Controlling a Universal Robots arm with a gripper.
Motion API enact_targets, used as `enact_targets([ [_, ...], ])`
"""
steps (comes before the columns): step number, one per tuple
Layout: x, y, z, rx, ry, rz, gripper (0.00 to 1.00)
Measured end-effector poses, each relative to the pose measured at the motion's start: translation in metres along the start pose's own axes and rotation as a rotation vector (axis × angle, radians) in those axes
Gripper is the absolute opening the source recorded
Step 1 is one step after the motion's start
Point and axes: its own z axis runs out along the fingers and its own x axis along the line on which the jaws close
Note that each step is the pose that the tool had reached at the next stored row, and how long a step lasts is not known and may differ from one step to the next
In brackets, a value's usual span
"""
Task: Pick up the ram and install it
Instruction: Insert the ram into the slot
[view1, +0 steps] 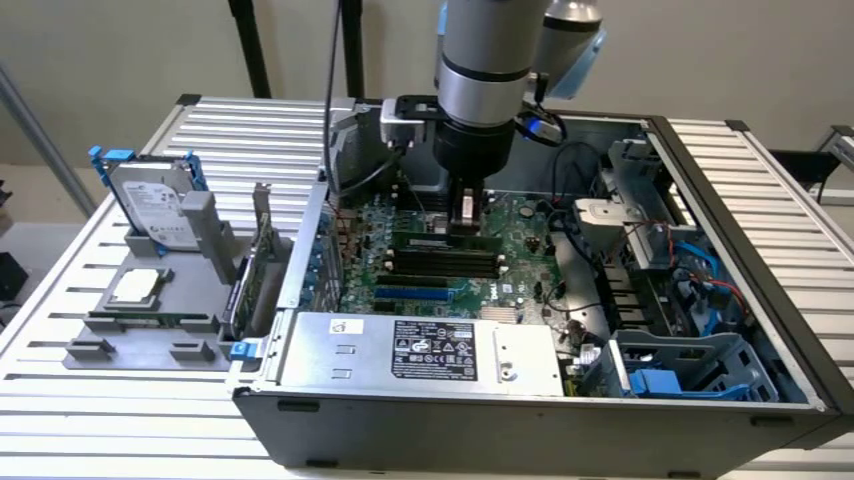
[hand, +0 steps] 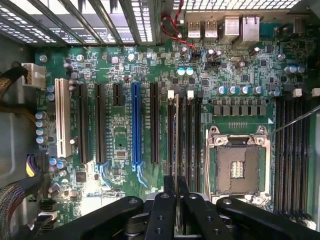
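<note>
now the jaws (hand: 176, 200) pinch the ram (hand: 176, 145) edge-on, lined up over a motherboard (hand: 120, 145) slot for seating.

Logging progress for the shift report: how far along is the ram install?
Done: the ram is picked up and carried into the open computer case. In hand: the gripper has its fingers shut on the stick's edge, holding it over the memory slots beside the empty processor socket. Left: seating looks unfinished; whether it touches a slot cannot be told.
</note>
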Motion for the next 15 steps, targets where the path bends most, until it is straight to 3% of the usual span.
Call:
enact_targets([
  [5,0.000,-0.0006,0.0091,0.0043,-0.0001,0.000,0.13],
  [15,0.000,-0.0036,0.0235,0.0045,-0.0010,0.000,0.13],
])
